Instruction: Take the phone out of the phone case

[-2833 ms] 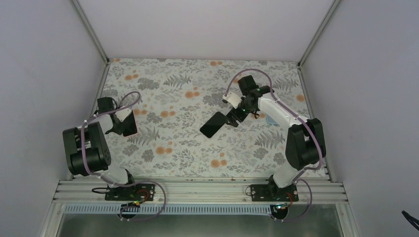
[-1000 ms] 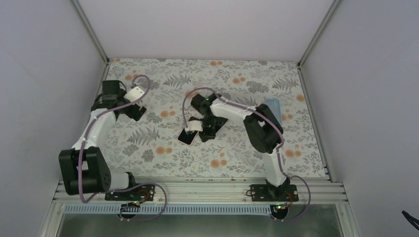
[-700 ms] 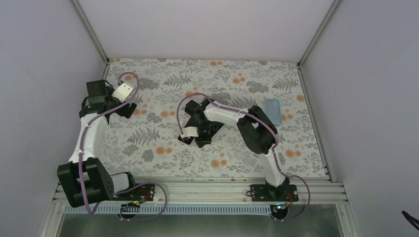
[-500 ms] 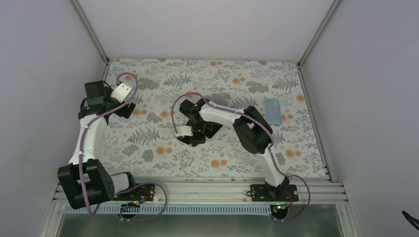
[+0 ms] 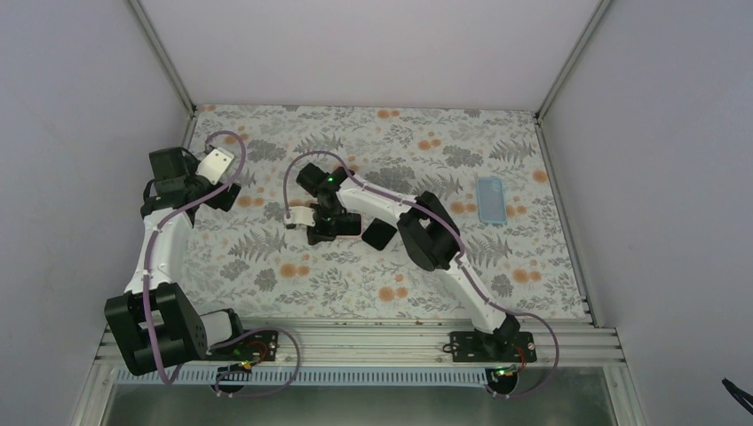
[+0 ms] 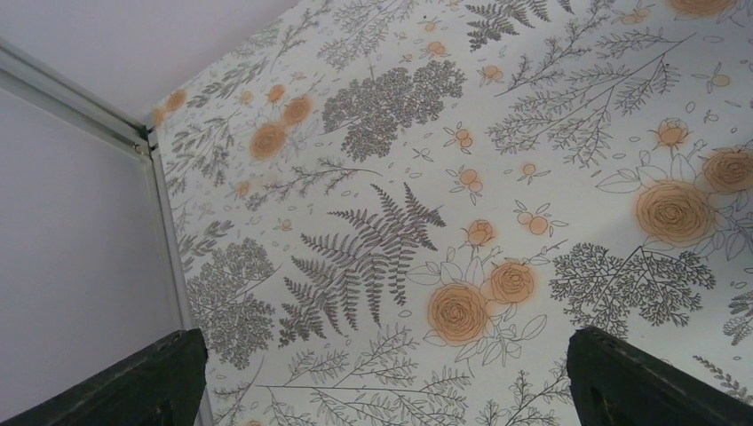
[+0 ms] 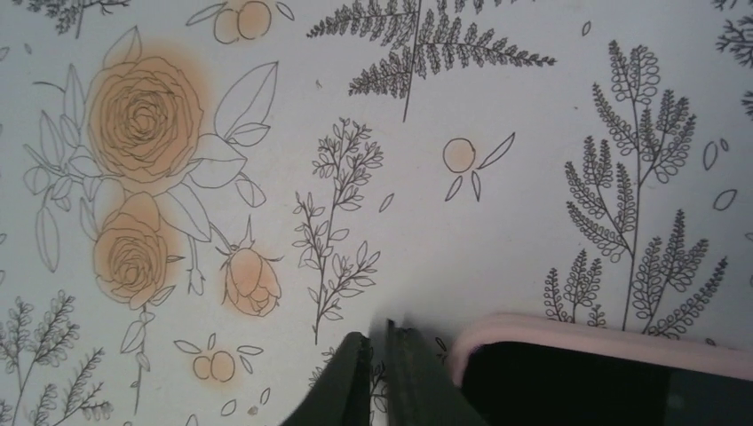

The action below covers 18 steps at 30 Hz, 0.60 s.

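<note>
The phone [image 5: 379, 235], black-faced with a pink rim, lies flat near the table's middle, partly under my right arm. The right wrist view shows its pink corner [image 7: 533, 333] just right of my fingers. My right gripper [image 5: 330, 236] [image 7: 382, 337] is shut with nothing between its fingers, low over the cloth beside the phone. A flat light-blue case [image 5: 491, 199] lies alone at the right. My left gripper [image 5: 229, 195] [image 6: 386, 346] hangs open and empty over the far left of the table.
A floral cloth [image 5: 293, 284] covers the table. Grey walls and a metal frame post [image 6: 164, 222] close the left side near my left gripper. My right arm's links [image 5: 426, 232] stretch across the middle above the phone.
My right arm has swung left and further back; the phone now lies to the right of its shut fingers. My left gripper has drifted slightly left and has opened.
</note>
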Available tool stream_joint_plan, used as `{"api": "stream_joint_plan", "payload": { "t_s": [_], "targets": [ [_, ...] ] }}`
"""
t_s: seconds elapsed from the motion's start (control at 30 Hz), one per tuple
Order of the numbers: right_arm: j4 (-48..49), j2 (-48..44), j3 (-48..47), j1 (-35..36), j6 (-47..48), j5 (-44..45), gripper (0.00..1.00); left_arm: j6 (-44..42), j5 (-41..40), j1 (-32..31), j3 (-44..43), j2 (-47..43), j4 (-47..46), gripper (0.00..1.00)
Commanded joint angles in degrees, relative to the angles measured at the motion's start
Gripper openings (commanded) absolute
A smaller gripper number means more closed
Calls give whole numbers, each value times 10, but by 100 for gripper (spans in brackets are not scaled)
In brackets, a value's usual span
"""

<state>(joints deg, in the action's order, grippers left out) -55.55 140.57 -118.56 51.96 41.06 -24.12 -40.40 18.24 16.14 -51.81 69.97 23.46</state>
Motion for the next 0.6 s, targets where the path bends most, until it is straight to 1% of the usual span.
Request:
{"api": "stream_joint_plan", "payload": {
  "t_s": [0.0,0.03,0.1,0.13,0.2,0.23,0.27,0.33,0.47,0.57],
  "targets": [
    [1,-31,-2,-15,-1,-42,17,10,4,7,19,-9,-34,100],
    [-4,-46,2,-20,3,-56,25,10,6,8,22,-12,-37,100],
    [-26,-82,15,-31,24,-88,58,14,11,9,28,-18,-44,100],
    [-35,-97,20,-35,32,-97,70,16,15,9,30,-20,-46,100],
    [-40,-127,38,-49,38,-104,87,21,25,9,30,-20,-45,100],
    [-49,-138,42,-54,46,-103,98,23,29,9,30,-21,-45,100],
    [-53,-147,47,-59,52,-92,100,25,32,9,29,-20,-45,100],
    [-48,-155,60,-68,54,-58,100,30,36,9,29,-18,-45,100],
    [-5,-144,85,-81,24,14,100,36,43,9,27,-11,-45,100],
    [33,-143,114,-86,16,34,100,36,42,9,27,-12,-44,100]
  ]
}}
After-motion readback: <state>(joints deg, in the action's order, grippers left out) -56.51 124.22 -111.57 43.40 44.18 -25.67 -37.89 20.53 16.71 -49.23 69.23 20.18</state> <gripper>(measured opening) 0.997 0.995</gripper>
